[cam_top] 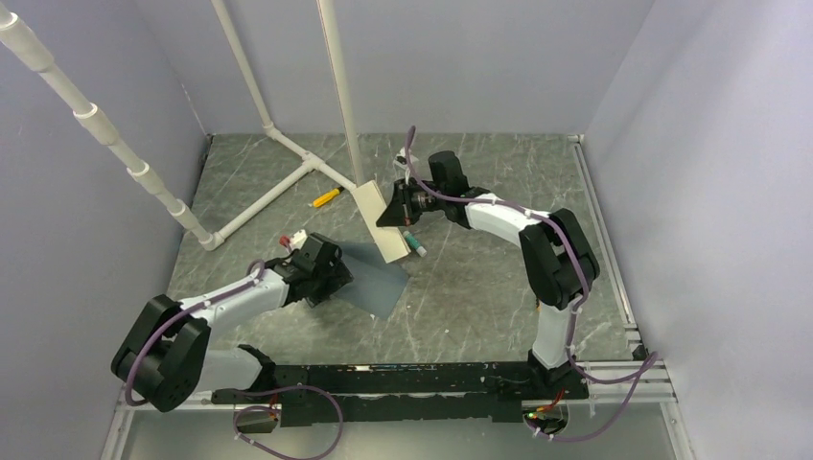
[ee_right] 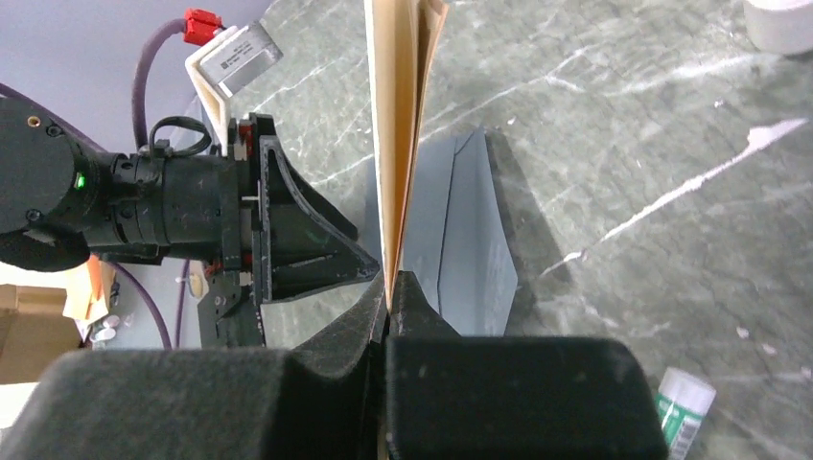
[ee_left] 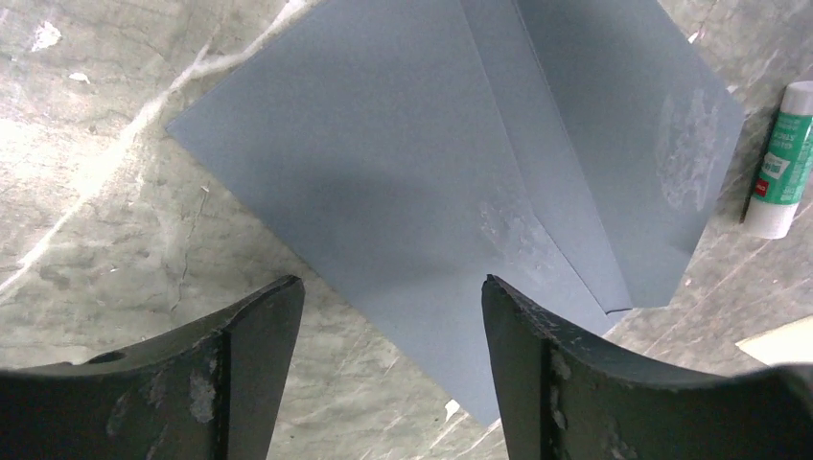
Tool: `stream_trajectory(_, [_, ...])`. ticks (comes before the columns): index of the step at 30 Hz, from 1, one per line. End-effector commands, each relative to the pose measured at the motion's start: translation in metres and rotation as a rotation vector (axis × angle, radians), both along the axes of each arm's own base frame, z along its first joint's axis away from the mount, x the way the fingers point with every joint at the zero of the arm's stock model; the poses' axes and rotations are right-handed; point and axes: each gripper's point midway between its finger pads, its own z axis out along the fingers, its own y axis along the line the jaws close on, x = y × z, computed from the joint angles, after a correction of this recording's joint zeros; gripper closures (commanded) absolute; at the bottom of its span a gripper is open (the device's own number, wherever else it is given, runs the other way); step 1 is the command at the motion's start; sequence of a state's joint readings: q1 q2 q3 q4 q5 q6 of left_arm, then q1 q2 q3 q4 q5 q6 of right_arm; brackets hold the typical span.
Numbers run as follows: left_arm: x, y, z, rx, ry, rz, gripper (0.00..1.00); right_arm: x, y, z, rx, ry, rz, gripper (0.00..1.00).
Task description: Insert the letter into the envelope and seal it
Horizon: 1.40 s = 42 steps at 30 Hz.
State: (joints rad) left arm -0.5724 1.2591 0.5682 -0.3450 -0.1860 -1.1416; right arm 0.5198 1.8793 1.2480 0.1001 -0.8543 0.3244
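The slate-grey envelope (cam_top: 374, 278) lies flat on the marble table, flap folds showing in the left wrist view (ee_left: 460, 163). My left gripper (cam_top: 331, 278) is open and empty, low at the envelope's left edge, its fingers (ee_left: 259, 326) astride that edge. My right gripper (cam_top: 391, 213) is shut on the tan letter (cam_top: 383, 225), holding it on edge above the table, just beyond the envelope's far side. In the right wrist view the letter (ee_right: 398, 144) rises edge-on from the closed fingertips (ee_right: 388, 287), with the envelope (ee_right: 470, 240) behind it.
A green-and-white glue stick (cam_top: 414, 243) lies beside the letter, right of the envelope (ee_left: 781, 163). A yellow marker (cam_top: 326, 197) lies further back. A white pipe frame (cam_top: 278, 182) stands at the back left. Grey walls enclose the table.
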Motion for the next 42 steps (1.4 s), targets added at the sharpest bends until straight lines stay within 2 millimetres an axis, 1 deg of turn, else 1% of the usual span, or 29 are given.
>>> stream_trajectory(1, [-0.021, 0.025, -0.028, 0.108, 0.126, 0.070, 0.27, 0.007, 0.017, 0.002, 0.030, -0.054, 0.062, 1.00])
stream_trajectory(3, [-0.024, 0.031, -0.030, 0.140, 0.150, 0.082, 0.31, 0.012, 0.018, -0.009, 0.012, -0.047, 0.042, 1.00])
stream_trajectory(8, [-0.026, 0.035, -0.034, 0.171, 0.172, 0.072, 0.37, 0.018, 0.023, -0.025, -0.012, -0.048, 0.025, 1.00])
stream_trajectory(12, [-0.020, 0.035, -0.034, 0.175, 0.162, 0.053, 0.39, 0.024, 0.023, -0.046, -0.082, -0.074, -0.013, 1.00])
stream_trajectory(14, [-0.013, 0.033, -0.031, 0.154, 0.155, 0.026, 0.41, 0.033, 0.018, -0.056, -0.129, -0.093, -0.071, 1.00])
stream_trajectory(18, [0.009, 0.026, -0.019, 0.076, 0.126, -0.048, 0.44, 0.050, -0.003, -0.065, -0.218, -0.150, -0.227, 1.00])
stream_trajectory(21, [0.022, 0.016, -0.013, 0.054, 0.121, -0.131, 0.44, 0.046, -0.012, -0.067, -0.233, -0.148, -0.272, 1.00])
stream_trajectory(27, [0.043, -0.016, -0.017, -0.032, 0.130, -0.263, 0.46, 0.010, -0.019, -0.072, -0.214, -0.112, -0.303, 1.00])
stream_trajectory(30, [0.050, -0.024, -0.015, -0.056, 0.121, -0.293, 0.45, -0.002, -0.019, -0.069, -0.205, -0.099, -0.324, 1.00])
stream_trajectory(33, [0.052, -0.024, -0.012, -0.049, 0.113, -0.301, 0.44, -0.016, -0.014, -0.069, -0.164, -0.055, -0.345, 1.00])
stream_trajectory(37, [0.047, -0.019, -0.009, -0.037, 0.107, -0.302, 0.40, -0.021, -0.016, -0.069, -0.118, 0.004, -0.411, 1.00])
stream_trajectory(41, [0.033, -0.012, -0.005, -0.040, 0.109, -0.281, 0.38, -0.023, -0.024, -0.073, -0.113, 0.067, -0.501, 1.00])
stream_trajectory(42, [0.028, -0.010, -0.003, -0.041, 0.107, -0.270, 0.37, -0.024, -0.027, -0.077, -0.119, 0.081, -0.523, 1.00])
